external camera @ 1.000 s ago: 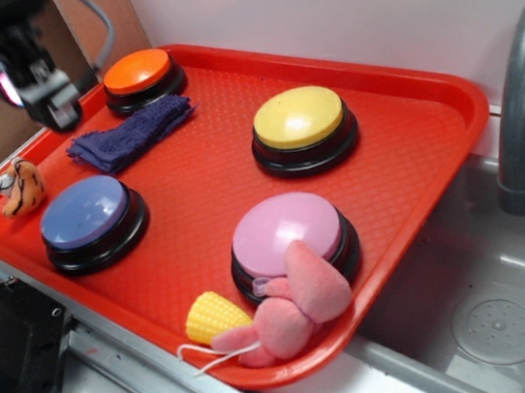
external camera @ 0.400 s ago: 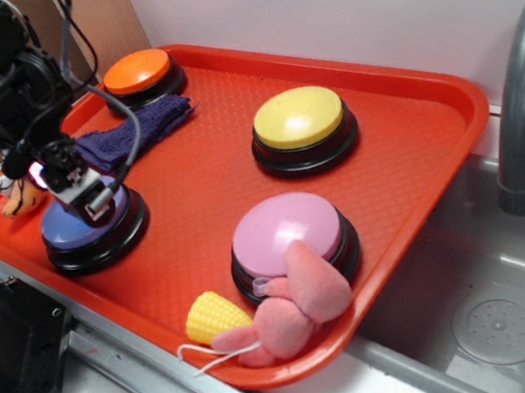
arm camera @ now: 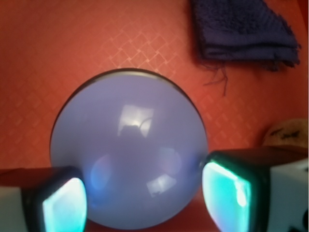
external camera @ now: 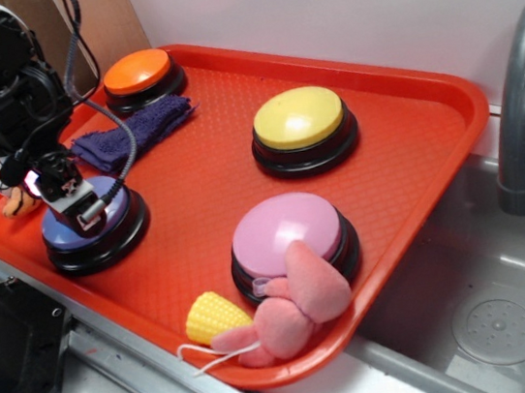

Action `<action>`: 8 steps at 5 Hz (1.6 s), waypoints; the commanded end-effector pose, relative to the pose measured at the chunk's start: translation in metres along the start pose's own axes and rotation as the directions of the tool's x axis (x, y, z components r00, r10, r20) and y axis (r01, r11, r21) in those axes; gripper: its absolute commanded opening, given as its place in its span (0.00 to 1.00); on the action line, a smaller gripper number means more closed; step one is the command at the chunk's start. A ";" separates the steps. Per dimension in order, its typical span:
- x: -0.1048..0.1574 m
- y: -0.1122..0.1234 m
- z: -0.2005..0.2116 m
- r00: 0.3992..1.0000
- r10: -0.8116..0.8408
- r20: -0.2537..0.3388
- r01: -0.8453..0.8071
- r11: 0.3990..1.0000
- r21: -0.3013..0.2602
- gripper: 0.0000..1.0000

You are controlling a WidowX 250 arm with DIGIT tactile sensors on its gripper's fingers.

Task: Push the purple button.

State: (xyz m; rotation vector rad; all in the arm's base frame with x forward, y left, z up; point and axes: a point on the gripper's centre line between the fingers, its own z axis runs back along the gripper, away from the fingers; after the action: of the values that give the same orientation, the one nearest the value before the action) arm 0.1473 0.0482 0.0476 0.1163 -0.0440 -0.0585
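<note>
I see the black gripper (external camera: 75, 198) right over the round periwinkle-domed purple button (arm camera: 129, 151). Its two fingers (arm camera: 63, 205) stand apart, one at each side of the dome.

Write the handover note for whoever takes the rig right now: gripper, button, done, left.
Gripper: open, fingers apart, low over the purple button, near-left on the red tray.
Wrist view: the dome sits between the two fingers; contact cannot be confirmed.
Nearby: dark blue cloth behind it, pink button to its right.
Done: positioned over the button.
Left: press down, confirm, lift off.
</note>
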 end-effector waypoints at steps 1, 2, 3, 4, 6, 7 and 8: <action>0.020 0.012 0.012 0.998 0.052 0.030 -0.053 0.998 0.028 1.00; 0.028 0.014 0.038 0.999 0.037 0.038 -0.035 0.999 -0.030 1.00; 0.022 0.022 0.081 0.997 0.058 0.044 -0.055 0.997 -0.057 1.00; 0.023 0.020 0.084 0.998 0.051 0.033 -0.048 0.995 -0.082 1.00; 0.023 0.018 0.097 0.997 0.070 0.016 -0.069 0.996 -0.064 1.00; 0.024 0.019 0.105 0.997 0.079 0.019 -0.078 0.995 -0.065 1.00; 0.020 0.017 0.115 0.996 0.080 0.026 -0.078 0.996 -0.050 1.00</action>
State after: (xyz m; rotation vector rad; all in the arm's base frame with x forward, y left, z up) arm 0.1536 0.0466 0.1513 0.0512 -0.0317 0.0217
